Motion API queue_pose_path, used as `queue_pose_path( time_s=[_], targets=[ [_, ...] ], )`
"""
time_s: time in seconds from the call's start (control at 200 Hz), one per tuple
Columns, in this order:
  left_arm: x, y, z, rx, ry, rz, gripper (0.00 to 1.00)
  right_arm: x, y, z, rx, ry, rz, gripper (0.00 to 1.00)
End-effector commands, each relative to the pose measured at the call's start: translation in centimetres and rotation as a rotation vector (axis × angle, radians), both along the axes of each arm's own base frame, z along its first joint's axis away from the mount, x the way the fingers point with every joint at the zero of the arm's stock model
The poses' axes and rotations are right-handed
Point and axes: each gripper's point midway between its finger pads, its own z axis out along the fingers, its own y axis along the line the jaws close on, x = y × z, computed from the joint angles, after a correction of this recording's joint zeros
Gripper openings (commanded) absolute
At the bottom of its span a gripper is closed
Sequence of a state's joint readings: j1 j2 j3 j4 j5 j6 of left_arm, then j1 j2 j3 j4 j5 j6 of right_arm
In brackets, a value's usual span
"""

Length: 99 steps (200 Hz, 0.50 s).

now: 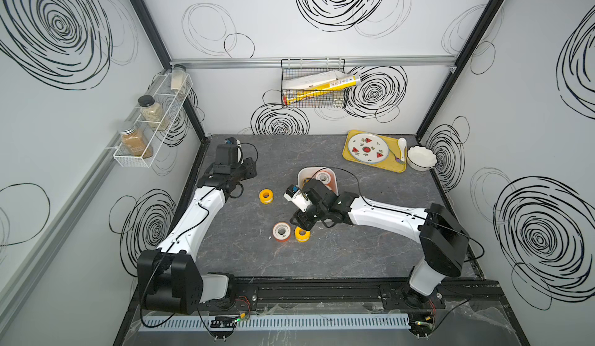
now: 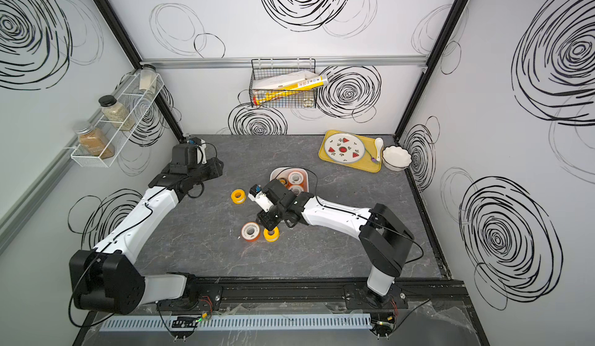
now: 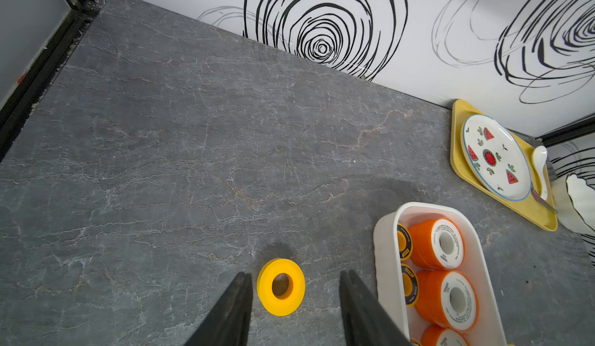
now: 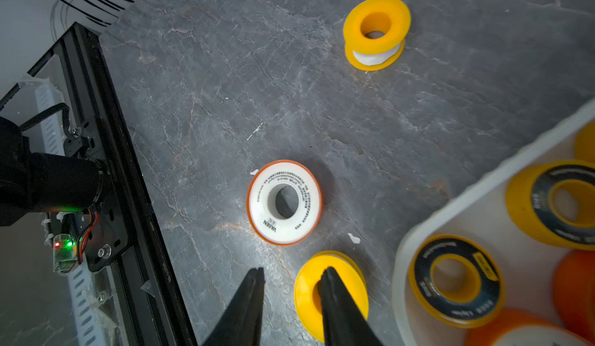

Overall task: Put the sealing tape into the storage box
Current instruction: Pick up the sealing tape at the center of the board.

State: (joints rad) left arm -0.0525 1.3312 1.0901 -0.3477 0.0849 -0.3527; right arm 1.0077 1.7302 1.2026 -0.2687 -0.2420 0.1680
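The white storage box [image 1: 303, 171] [image 2: 276, 171] [image 3: 386, 231] [image 4: 483, 186] stands mid-table with several orange and yellow-black sealing tape spools [image 3: 441, 244] [image 4: 455, 280] in it. Three spools lie flat on the table. A yellow one [image 1: 266, 196] [image 3: 281, 287] lies left of the box, below my open, empty left gripper [image 3: 294, 273]. An orange-and-white one [image 1: 281, 231] [image 4: 284, 202] lies nearer the front, just beside another yellow one [image 1: 303, 234] [image 4: 304, 299]. My right gripper [image 1: 297, 223] [image 4: 293, 268] is open low over that yellow spool, one finger at its centre hole and the other outside its rim.
At the back right a yellow tray [image 1: 391, 164] holds a watermelon plate [image 1: 368, 148] and a spoon, beside a white scalloped bowl [image 1: 421, 158]. A wire basket [image 1: 314, 83] hangs on the back wall and a spice rack [image 1: 151, 122] on the left wall.
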Motion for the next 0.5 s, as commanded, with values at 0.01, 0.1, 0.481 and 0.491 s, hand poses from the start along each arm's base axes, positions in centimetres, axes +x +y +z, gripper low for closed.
queue_pose_path(
  time_s=[0.01,0.1,0.481,0.491],
  targets=[
    [0.3,0.7,1.1,-0.005,-0.050,0.024,0.51,-1.1,1.6,-1.0,-0.051,-0.002,0.037,0.38],
    [0.3,0.9,1.1,-0.009,-0.050,0.031,0.51,-1.5,2.7,-1.9,-0.084,-0.010,0.049,0.38],
    [0.4,1.1,1.0,-0.018,-0.048,0.032,0.51,-2.5,5.0,-5.0,-0.161,0.012,0.083,0.46],
    [0.4,1.1,1.0,-0.019,-0.047,0.032,0.51,-2.4,5.0,-5.0,-0.161,0.012,0.081,0.46]
  ],
)
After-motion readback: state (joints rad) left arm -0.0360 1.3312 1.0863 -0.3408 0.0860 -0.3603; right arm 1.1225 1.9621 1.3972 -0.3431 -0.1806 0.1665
